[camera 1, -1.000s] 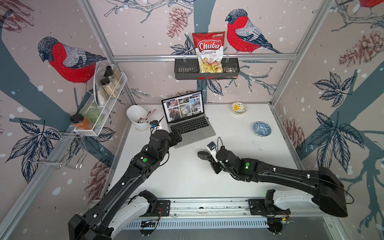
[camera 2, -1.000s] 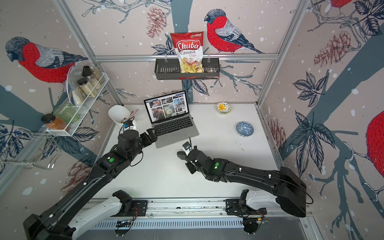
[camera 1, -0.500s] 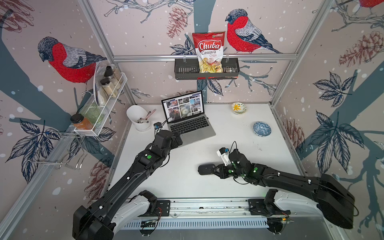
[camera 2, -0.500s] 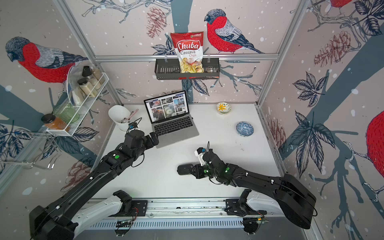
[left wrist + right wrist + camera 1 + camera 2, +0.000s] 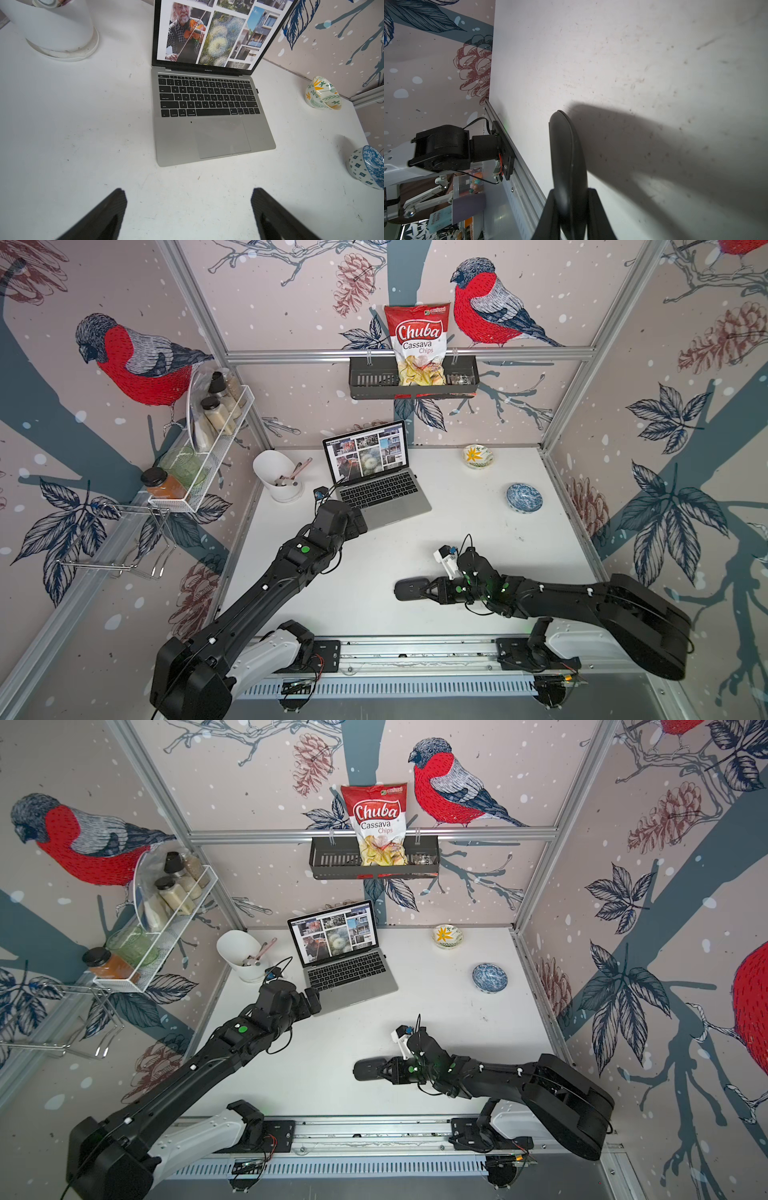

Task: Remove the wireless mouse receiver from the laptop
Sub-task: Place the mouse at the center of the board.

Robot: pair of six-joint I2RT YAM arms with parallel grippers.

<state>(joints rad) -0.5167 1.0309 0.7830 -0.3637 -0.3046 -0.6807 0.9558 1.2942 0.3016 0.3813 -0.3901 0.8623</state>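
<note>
The silver-grey laptop (image 5: 399,506) (image 5: 365,986) (image 5: 257,137) stands open at the back of the white table, its screen showing photos. The wireless mouse receiver (image 5: 257,90) is a tiny dark stub on the laptop's right edge, level with the keyboard. My left gripper (image 5: 359,524) (image 5: 313,1002) (image 5: 188,193) hangs open and empty just before the laptop's front left corner. My right gripper (image 5: 432,591) (image 5: 390,1071) (image 5: 571,193) is shut on a black oval mouse (image 5: 411,589) (image 5: 566,149), held flat low over the table's front middle.
A white utensil cup (image 5: 278,477) stands left of the laptop. A floral bowl (image 5: 478,456) and a blue patterned bowl (image 5: 524,497) sit at the back right. A chips bag (image 5: 417,344) hangs in a black wall basket. A wire rack with jars (image 5: 208,427) is on the left wall.
My right gripper has carried the mouse away from the laptop toward the table's front and turned to point left. My left gripper has come down slightly by the laptop's left front corner.
</note>
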